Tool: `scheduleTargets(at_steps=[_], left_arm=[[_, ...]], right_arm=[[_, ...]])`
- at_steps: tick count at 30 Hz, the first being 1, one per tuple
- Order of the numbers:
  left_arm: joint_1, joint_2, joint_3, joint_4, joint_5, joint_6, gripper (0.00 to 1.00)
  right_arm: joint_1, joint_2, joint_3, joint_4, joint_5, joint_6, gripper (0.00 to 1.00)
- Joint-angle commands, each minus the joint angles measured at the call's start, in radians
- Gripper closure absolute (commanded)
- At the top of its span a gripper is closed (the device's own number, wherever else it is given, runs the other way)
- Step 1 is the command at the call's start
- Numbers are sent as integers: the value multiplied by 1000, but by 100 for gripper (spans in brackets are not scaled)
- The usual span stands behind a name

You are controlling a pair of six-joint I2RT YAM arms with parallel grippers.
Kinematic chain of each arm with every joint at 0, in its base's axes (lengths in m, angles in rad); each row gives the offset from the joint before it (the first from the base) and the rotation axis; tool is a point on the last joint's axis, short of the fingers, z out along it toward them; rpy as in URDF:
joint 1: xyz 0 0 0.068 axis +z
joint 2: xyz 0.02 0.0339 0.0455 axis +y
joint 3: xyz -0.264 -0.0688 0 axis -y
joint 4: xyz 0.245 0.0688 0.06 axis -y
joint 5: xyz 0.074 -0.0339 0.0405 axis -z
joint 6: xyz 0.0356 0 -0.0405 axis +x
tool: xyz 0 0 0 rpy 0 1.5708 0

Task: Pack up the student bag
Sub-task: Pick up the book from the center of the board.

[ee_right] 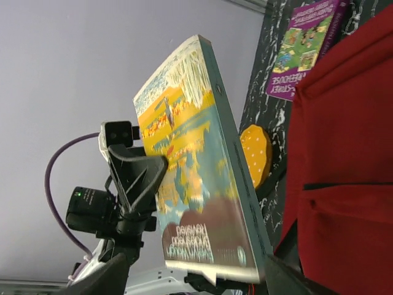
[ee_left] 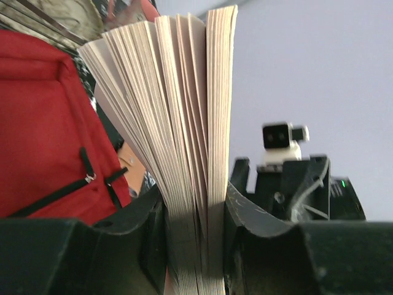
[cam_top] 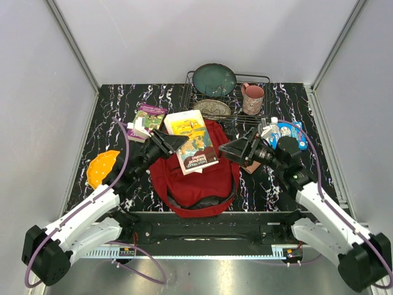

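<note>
The student bag (cam_top: 199, 184) is a red backpack lying flat in the middle of the table, with its opening toward the arms. Above its far half hangs a paperback book (cam_top: 191, 142) with a yellow and teal cover. My left gripper (cam_top: 171, 142) is shut on the book's left edge. In the left wrist view the fanned pages (ee_left: 178, 92) are clamped between the jaws of this gripper (ee_left: 195, 212), with red bag fabric (ee_left: 43, 123) to the left. My right gripper (cam_top: 236, 150) stands open at the book's right edge. In the right wrist view its gripper (ee_right: 193, 284) straddles the book (ee_right: 196, 172) without pinching it.
A purple book (cam_top: 149, 118) and an orange bun-shaped toy (cam_top: 101, 167) lie to the left. A wire rack (cam_top: 265, 78) at the back holds a green plate (cam_top: 214, 80), with a patterned dish (cam_top: 212, 108) and pink mug (cam_top: 252, 98) beside it. A blue-white packet (cam_top: 288, 132) lies on the right.
</note>
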Motion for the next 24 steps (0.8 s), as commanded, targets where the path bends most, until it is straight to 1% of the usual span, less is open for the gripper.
scheduleTargets(at_steps=[1,2,4,5,6,8,10,14,18,20,24], left_arm=[[6,-66,0,141,-192,-64,100],[6,-75,-6,150,-221,-67,100],[4,-78,-11,172,-232,-67,100],[4,-77,-14,180,-241,-65,100],[4,-75,-18,204,-241,-67,100],[3,-67,-33,229,-242,-81,100],[3,-60,-40,250,-238,-93,100],[-2,-49,-52,267,-228,-110,100],[-9,-60,-60,256,-235,-107,100],[-13,-67,-60,247,-233,-104,100],[-11,-106,-61,200,-252,-88,100]], right_arm=[[28,-119,-65,-85,206,72,8],[34,-143,-106,-76,220,130,8],[58,-150,-143,-16,246,176,8],[69,-139,-168,5,252,214,8],[81,-127,-176,59,261,227,8],[121,-75,-176,101,269,255,8],[158,-33,-170,176,292,258,8],[252,103,-140,318,332,265,7],[293,192,-110,442,352,261,7],[302,234,-96,473,349,256,8],[306,257,-91,507,356,255,8]])
